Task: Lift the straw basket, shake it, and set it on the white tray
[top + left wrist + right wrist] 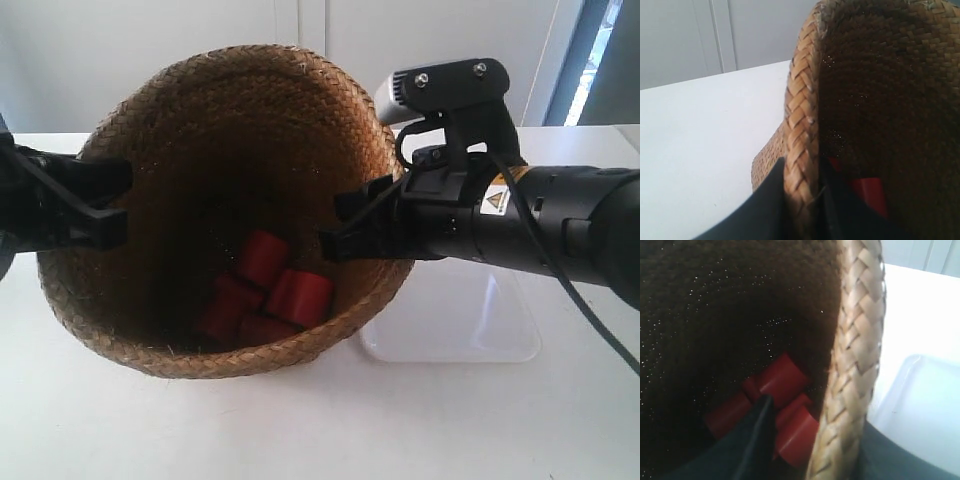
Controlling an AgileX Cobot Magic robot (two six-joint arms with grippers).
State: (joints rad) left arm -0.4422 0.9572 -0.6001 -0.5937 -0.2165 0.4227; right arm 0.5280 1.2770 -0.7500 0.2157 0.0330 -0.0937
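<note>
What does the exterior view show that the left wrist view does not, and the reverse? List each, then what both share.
Only the exterior view: the whole straw basket tipped with its mouth toward the camera, the arm at the exterior view's left and the arm at the exterior view's right clamped on opposite sides of its rim, and the white tray.
Only the left wrist view: the left gripper close up, one black finger inside the rim, one outside.
Both: the braided basket, red cylinders inside it, the white table.
</note>
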